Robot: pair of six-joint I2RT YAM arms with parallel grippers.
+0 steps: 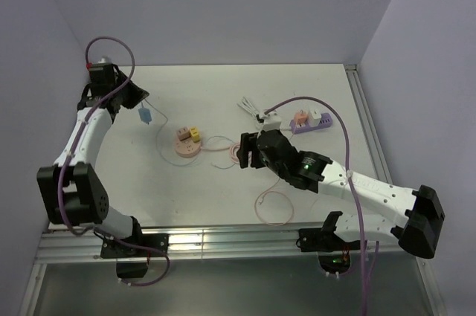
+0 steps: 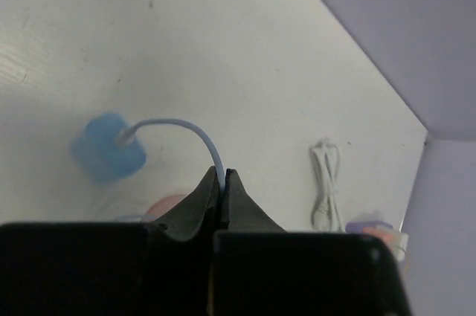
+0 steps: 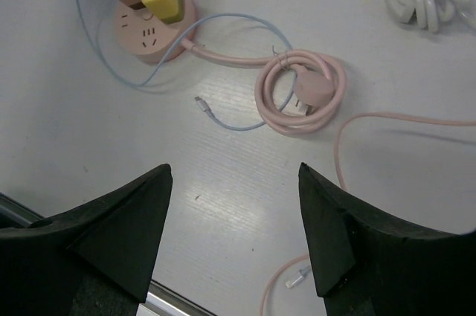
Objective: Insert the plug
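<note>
The left gripper [image 2: 222, 175] is clenched on the thin blue cable [image 2: 201, 134], a short way back from the blue plug [image 2: 108, 146], which sits out past the fingertips near the table's [image 1: 223, 85] far left corner, well apart from the pink socket [image 3: 152, 22]. A hold on cable alone will likely let the plug swing and twist, so carry it slowly, or set it down and take it by its body before lining up the pins. The right gripper [image 3: 232, 175] hangs released near the socket and could steady it.
</note>
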